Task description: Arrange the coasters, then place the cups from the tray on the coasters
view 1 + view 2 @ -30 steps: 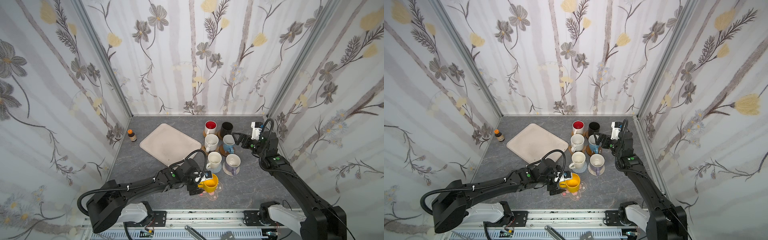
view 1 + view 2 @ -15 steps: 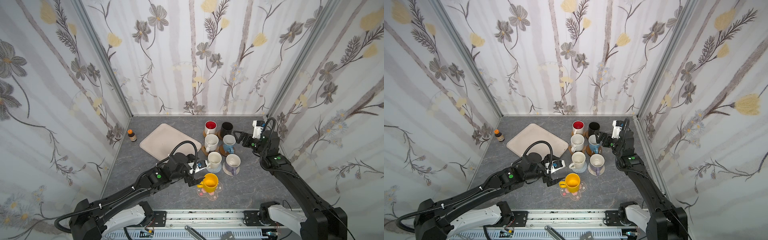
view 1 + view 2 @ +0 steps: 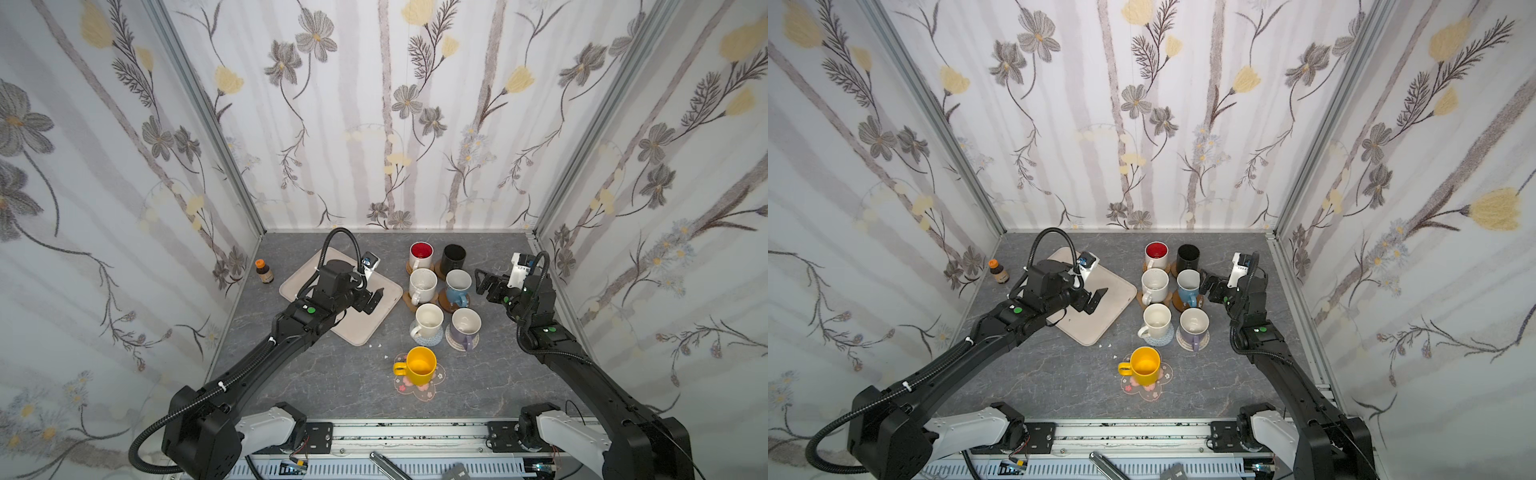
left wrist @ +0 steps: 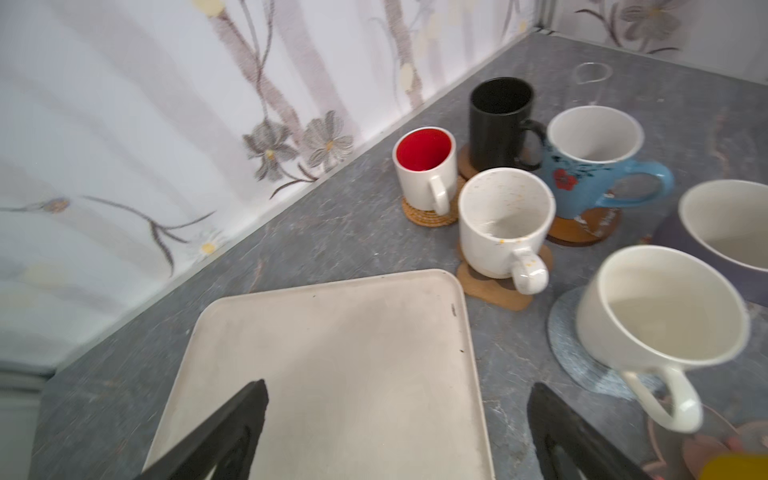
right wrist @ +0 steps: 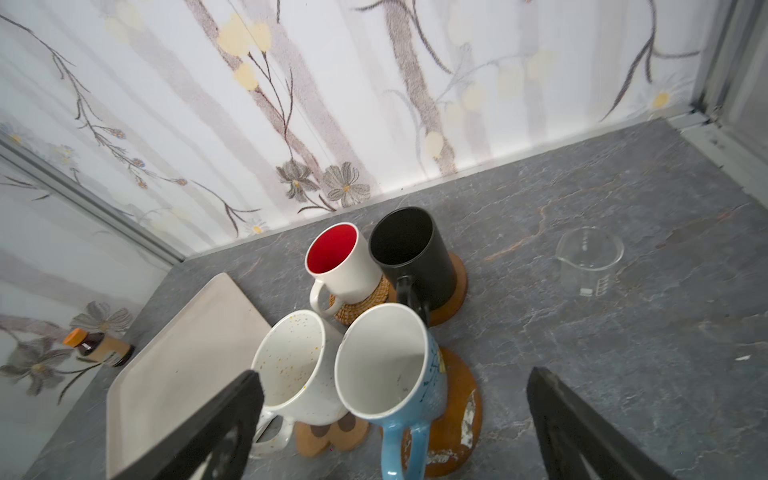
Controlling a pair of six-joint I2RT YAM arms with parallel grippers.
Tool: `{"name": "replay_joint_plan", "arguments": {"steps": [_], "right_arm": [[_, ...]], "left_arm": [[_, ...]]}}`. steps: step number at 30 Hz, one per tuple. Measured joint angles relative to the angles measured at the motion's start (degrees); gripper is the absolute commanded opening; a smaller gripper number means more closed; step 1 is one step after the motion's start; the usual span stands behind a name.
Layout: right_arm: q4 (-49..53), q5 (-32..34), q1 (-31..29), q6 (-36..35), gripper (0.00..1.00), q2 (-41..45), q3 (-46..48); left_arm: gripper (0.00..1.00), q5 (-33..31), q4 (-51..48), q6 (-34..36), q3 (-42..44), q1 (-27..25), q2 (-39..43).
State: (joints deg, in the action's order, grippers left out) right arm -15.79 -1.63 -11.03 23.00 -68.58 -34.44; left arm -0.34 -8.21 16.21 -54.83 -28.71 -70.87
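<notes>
In both top views all the cups stand on coasters right of the bare beige tray. The yellow cup sits alone on the pink blossom coaster near the front. Behind it stand a cream cup, a lavender cup, a speckled cup, a blue cup, a red-lined cup and a black cup. My left gripper hangs open over the tray's right edge, holding nothing. My right gripper is open beside the blue cup, apart from it.
An orange-capped brown bottle stands by the left wall left of the tray. A small clear glass stands at the back right, near the right arm. Patterned walls close in three sides of the grey table.
My left gripper has left the yellow cup on the blossom coaster and drawn back and to the left over the tray. The right arm has barely moved.
</notes>
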Motion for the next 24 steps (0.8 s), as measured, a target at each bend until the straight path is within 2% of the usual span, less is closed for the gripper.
{"name": "replay_joint_plan", "arguments": {"steps": [11,18,24], "right_arm": [[-10.32,14.69,1.38,-9.05,1.0,-2.54,5.07],[-22.05,23.32,5.42,-12.35,1.0,-1.16,14.99],[-30.53,25.86,6.58,-14.25,1.0,-5.22,16.37]], "left_arm": [[1.0,-12.17,7.61,-12.61,-0.9,10.32,-11.52],[1.0,-11.87,11.41,-19.19,1.73,22.29,-15.34],[1.0,-9.44,22.27,-21.79,11.39,26.01,-13.68]]}}
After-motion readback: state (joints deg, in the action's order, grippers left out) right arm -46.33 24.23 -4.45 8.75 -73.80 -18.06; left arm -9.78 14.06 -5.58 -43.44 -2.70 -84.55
